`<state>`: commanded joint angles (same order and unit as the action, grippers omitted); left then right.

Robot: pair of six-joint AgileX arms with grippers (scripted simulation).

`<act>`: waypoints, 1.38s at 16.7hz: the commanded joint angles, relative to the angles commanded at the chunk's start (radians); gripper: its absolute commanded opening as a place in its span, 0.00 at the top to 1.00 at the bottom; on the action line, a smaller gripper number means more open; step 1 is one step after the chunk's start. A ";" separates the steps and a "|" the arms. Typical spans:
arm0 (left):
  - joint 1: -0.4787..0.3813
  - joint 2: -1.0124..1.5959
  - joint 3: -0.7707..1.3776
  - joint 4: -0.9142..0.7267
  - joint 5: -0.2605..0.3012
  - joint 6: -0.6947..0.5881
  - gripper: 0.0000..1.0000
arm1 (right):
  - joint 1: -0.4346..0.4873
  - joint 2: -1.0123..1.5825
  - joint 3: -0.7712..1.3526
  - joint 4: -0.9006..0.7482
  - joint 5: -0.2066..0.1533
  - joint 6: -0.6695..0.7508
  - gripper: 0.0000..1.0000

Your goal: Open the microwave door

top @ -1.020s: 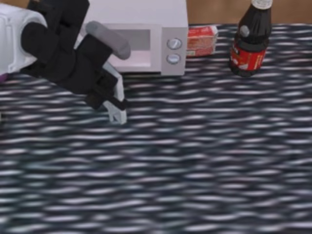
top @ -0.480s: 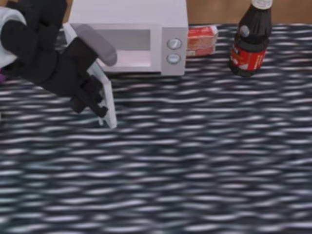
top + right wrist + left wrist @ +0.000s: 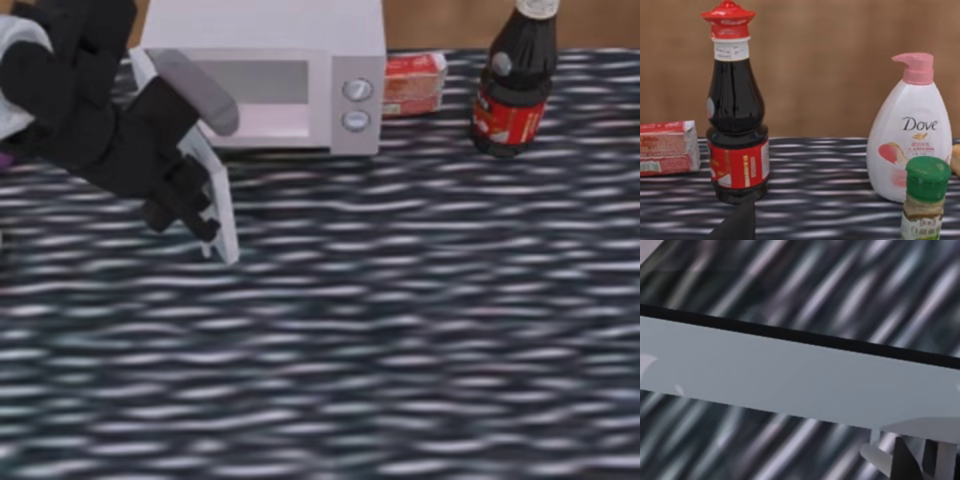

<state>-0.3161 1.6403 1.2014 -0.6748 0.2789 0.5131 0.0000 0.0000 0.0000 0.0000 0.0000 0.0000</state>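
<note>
The light grey microwave (image 3: 270, 25) stands at the back left, its two silver knobs (image 3: 357, 90) on the right-hand panel. The microwave door (image 3: 222, 215) is swung out towards the front on its left hinge, and the pale cavity (image 3: 265, 100) is exposed. My left gripper (image 3: 205, 225) is shut on the door's free edge near the table. In the left wrist view the door (image 3: 790, 375) crosses as a grey band, with the left gripper (image 3: 917, 460) at its edge. My right gripper (image 3: 737, 225) is parked and outside the top view.
A red-and-white box (image 3: 415, 83) lies right of the microwave. A dark sauce bottle (image 3: 513, 85) with a red label stands further right. The right wrist view also shows a white Dove pump bottle (image 3: 910, 135) and a green-capped jar (image 3: 926, 200).
Since one second ago my left gripper has swung left with the door's edge, widening the opening. Over the last half second almost nothing has moved.
</note>
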 joint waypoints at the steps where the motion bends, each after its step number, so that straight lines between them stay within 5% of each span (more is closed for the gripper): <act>1: 0.000 0.000 0.000 0.000 0.000 0.000 1.00 | 0.000 0.000 0.000 0.000 0.000 0.000 0.00; 23: 0.028 0.001 0.002 -0.026 0.032 0.075 1.00 | 0.000 0.000 0.000 0.000 0.000 0.000 0.00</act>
<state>-0.2878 1.6411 1.2030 -0.7011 0.3105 0.5878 0.0000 0.0000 0.0000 0.0000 0.0000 0.0000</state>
